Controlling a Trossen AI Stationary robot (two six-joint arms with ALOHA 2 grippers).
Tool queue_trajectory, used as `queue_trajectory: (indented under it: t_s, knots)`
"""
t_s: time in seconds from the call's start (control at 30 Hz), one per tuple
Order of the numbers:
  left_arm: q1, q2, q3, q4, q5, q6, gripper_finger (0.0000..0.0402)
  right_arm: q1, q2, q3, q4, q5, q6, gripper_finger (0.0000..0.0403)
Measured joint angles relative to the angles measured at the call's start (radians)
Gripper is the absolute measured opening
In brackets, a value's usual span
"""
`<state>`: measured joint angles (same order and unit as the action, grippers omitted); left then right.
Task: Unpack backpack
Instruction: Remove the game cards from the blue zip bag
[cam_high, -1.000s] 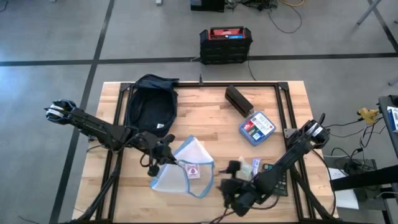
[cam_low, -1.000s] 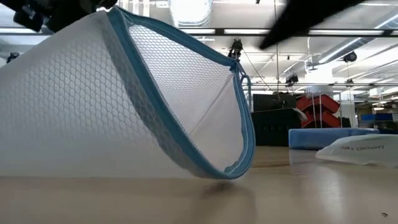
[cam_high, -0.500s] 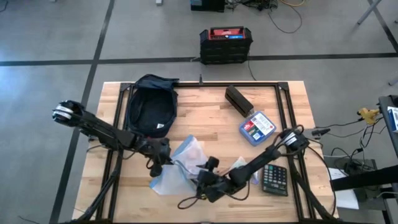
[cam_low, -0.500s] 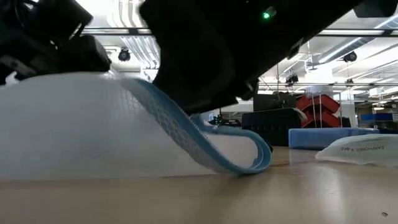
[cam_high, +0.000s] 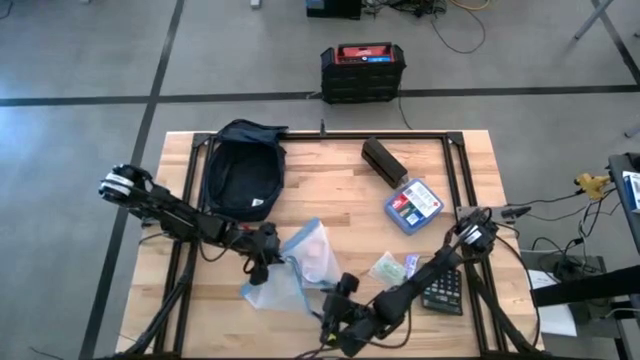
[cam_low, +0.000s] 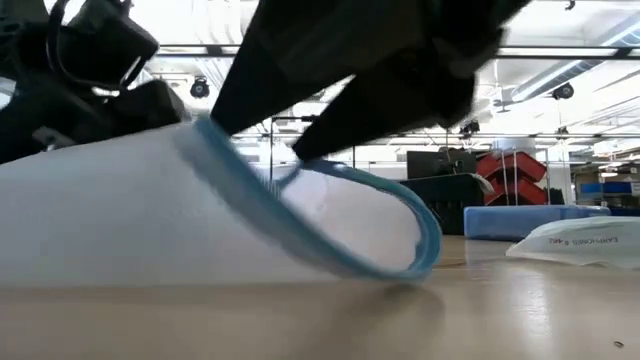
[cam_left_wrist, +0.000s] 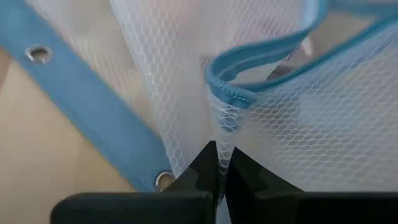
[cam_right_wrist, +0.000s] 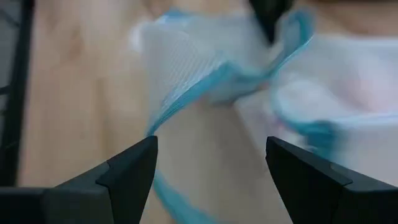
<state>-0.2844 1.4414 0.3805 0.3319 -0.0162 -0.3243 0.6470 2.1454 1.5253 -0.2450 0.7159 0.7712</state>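
Note:
The dark navy backpack (cam_high: 243, 172) lies flat at the table's far left, and neither gripper touches it. A white mesh pouch with blue trim (cam_high: 300, 262) sits on the table near the front, its blue-rimmed mouth (cam_low: 330, 215) sagging low. My left gripper (cam_high: 268, 256) is at the pouch's left side, shut on its mesh. My right gripper (cam_high: 338, 302) stands open just on the near right of the pouch (cam_right_wrist: 205, 68), nothing between its fingers. My left gripper pinches a gather of the pouch's white mesh (cam_left_wrist: 219, 134) between its two fingertips, just below a fold of the blue zip edge (cam_left_wrist: 231, 93). The fingers point steeply down at the pouch's left. The pouch's underside rests on the table.
A black oblong case (cam_high: 383, 160) and a small blue box with a red label (cam_high: 413, 205) lie at the far right. A white packet (cam_high: 388, 268) and a calculator (cam_high: 442, 288) lie by the right arm. A black crate (cam_high: 362, 70) stands on the floor beyond the table.
My right gripper swung from the near right toward the pouch, reached its right side, then drew back a little toward the near edge, staying open. The pouch, which stood spread wide with a tall open mouth, has sagged and narrowed. My left gripper has kept its hold.

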Motion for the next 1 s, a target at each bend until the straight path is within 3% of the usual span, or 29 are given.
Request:
queue_trajectory:
  t_s: [0.23, 0.37, 0.5, 0.8, 1.0]
  knots:
    - [-0.022, -0.08, 0.072, 0.005, 0.088, 0.07, 0.0, -0.008, 0.029, -0.008, -0.067, -0.046, 0.07, 0.0268]
    - [-0.069, -0.124, 0.11, -0.015, 0.169, 0.122, 0.0, -0.027, 0.027, -0.009, -0.226, -0.029, 0.157, 0.0263]
    - [-0.136, -0.146, 0.117, -0.047, 0.183, 0.132, 0.0, -0.034, 0.015, -0.01, -0.318, 0.011, 0.198, 0.0269]
    - [-0.18, -0.12, 0.063, -0.098, 0.083, 0.061, 0.0, -0.039, -0.065, -0.009, -0.322, 0.022, 0.078, 0.0298]
    - [-0.177, -0.105, 0.042, -0.096, -0.005, 0.053, 0.0, -0.06, -0.058, -0.011, -0.276, -0.002, 0.075, 0.0295]
